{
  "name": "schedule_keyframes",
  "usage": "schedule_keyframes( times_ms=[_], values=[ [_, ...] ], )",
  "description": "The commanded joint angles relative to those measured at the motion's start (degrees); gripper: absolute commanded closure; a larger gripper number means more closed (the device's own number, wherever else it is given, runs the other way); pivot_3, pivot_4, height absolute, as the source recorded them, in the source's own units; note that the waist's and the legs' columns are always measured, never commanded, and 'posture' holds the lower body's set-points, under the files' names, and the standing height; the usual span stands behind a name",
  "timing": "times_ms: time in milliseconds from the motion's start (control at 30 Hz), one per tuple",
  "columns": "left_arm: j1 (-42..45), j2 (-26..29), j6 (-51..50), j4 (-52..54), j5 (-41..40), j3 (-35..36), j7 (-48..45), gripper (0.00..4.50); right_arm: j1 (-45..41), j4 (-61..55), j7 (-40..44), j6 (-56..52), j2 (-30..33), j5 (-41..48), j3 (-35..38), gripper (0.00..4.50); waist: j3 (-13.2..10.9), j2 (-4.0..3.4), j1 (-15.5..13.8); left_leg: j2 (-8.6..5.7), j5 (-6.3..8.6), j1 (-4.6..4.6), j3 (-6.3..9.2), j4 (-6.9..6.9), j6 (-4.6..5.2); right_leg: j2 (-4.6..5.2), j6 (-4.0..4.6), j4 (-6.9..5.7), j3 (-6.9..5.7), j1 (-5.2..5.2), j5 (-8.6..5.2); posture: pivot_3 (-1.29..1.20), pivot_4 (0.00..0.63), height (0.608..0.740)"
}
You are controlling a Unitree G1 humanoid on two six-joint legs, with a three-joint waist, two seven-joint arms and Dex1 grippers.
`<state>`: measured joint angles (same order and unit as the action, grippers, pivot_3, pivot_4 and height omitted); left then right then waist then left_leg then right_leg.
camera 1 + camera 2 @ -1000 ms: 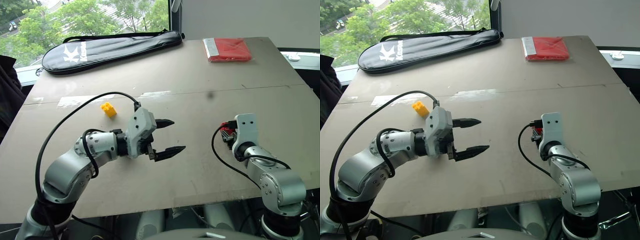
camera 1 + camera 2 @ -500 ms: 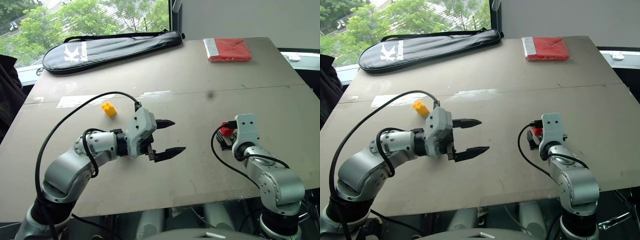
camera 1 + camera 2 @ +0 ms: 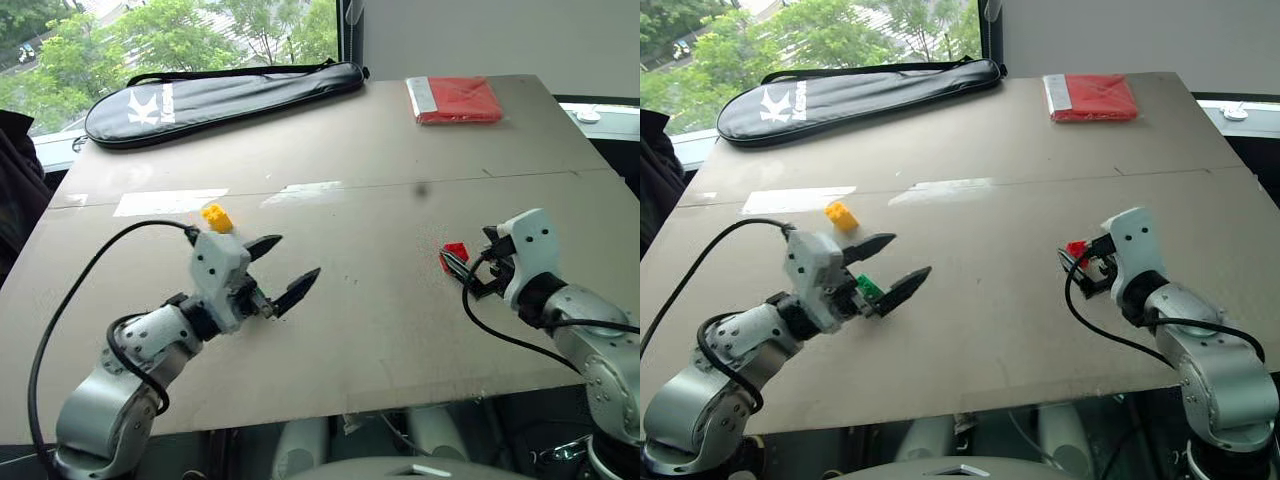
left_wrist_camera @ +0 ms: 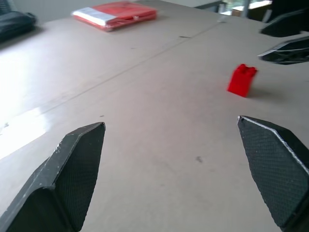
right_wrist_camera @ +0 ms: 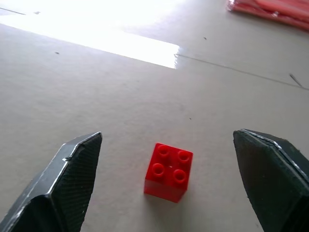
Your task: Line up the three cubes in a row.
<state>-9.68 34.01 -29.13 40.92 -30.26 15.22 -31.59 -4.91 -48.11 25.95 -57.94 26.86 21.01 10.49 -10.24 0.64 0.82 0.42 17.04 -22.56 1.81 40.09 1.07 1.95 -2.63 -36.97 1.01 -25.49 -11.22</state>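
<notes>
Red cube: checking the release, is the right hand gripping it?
No, the red cube sits free on the table between the right hand's open fingers.

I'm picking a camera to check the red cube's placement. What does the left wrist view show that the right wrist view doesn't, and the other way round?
Left wrist view, not the right: the right hand, open, near the red cube without touching it, and a corner of the black bag. Right wrist view, not the left: the cube's four studs from above, and a bright glare patch on the table. Both: the red cube standing free on the table, the red packet, and open black fingers in front.
</notes>
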Motion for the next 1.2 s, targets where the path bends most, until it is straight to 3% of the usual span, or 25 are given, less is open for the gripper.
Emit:
schedule_keyframes(
  times_ms=[33, 233, 433, 600, 700, 800, 867, 1033, 1200],
  values=[
    [-5.4, 0.0, 6.1, -3.4, 4.9, 5.4, -0.1, 0.0, 4.5, 0.4, 14.1, 12.0, 4.1, 6.3, 4.0, 0.04, 0.0, 0.0, 0.0, 0.0, 0.0, 0.01, -0.01, 0.0, 0.01, 0.0, 0.0, 0.0, 0.0, 0.0, 0.0, 0.0, 0.15, 0.701],
    [-9.0, 0.5, 12.3, -10.1, 7.3, 5.3, -4.8, 0.0, 9.9, 5.5, 26.3, 22.3, 6.4, 13.1, 5.1, 0.04, 0.0, 0.06, -0.2, 0.04, 0.0, 0.03, -0.05, 0.1, 0.01, 0.02, 0.01, 0.0, 0.01, 0.07, 0.0, 0.0, 0.15, 0.701],
    [-3.4, 1.8, 17.1, -23.2, 10.2, -0.8, -11.5, 0.0, 13.8, 8.2, 34.6, 29.5, 9.2, 15.2, 3.2, 0.04, 0.0, 0.09, -0.3, 0.04, 0.0, 0.11, -0.09, 0.17, 0.01, 0.01, 0.02, -0.02, 0.02, 0.14, 0.01, 0.0, 0.15, 0.701],
    [1.1, 2.4, 19.2, -31.9, 11.7, -5.5, -16.4, 0.0, 14.9, 10.6, 36.2, 34.8, 10.0, 13.7, 2.3, 0.04, 0.1, 0.15, -0.1, 0.04, 0.0, 0.1, -0.1, 0.16, 0.01, 0.01, 0.02, -0.03, 0.01, 0.13, 0.02, 0.0, 0.15, 0.701],
    [2.2, 2.4, 19.5, -35.3, 11.0, -5.9, -18.4, 0.92, 15.8, 10.6, 35.6, 36.2, 9.9, 14.0, 2.0, 0.0, 0.1, 0.13, -0.2, 0.06, 0.0, 0.13, -0.11, 0.16, 0.01, 0.03, 0.02, -0.06, 0.03, 0.13, 0.03, 0.0, 0.15, 0.701],
    [1.8, 3.2, 20.8, -37.0, 11.9, -5.8, -19.4, 2.44, 17.4, 10.2, 35.2, 37.4, 9.9, 14.0, 1.6, 0.0, 0.1, 0.13, -0.2, 0.11, 0.0, 0.19, -0.11, 0.16, 0.01, 0.04, 0.03, -0.08, 0.03, 0.17, 0.02, 0.0, 0.15, 0.701],
    [1.8, 4.1, 21.8, -37.9, 12.9, -6.0, -19.8, 3.21, 18.1, 10.0, 34.8, 38.1, 9.9, 14.1, 1.7, 0.0, 0.1, 0.12, -0.2, 0.14, 0.0, 0.2, -0.14, 0.16, 0.01, 0.05, 0.03, -0.08, 0.06, 0.18, 0.02, 0.0, 0.15, 0.701],
    [5.7, 4.9, 23.0, -38.7, 13.5, -8.2, -21.9, 3.15, 20.6, 10.4, 34.8, 40.7, 9.4, 14.0, 2.2, 0.0, 0.1, 0.12, -0.2, 0.17, 0.01, 0.63, -0.26, 0.12, 0.01, 0.05, 0.02, -0.11, 0.13, 0.51, 0.01, 0.0, 0.15, 0.701],
    [20.3, 1.3, 21.6, -39.7, 15.4, -19.8, -27.5, 3.15, 22.2, 15.0, 35.3, 45.5, 8.4, 13.9, 4.8, 0.0, 0.1, 0.14, -1.8, 0.12, -0.01, 0.71, -0.14, 0.22, 0.01, 0.05, 0.02, -0.1, 0.06, 0.74, 0.01, 0.0, 0.15, 0.701]
  ],
)
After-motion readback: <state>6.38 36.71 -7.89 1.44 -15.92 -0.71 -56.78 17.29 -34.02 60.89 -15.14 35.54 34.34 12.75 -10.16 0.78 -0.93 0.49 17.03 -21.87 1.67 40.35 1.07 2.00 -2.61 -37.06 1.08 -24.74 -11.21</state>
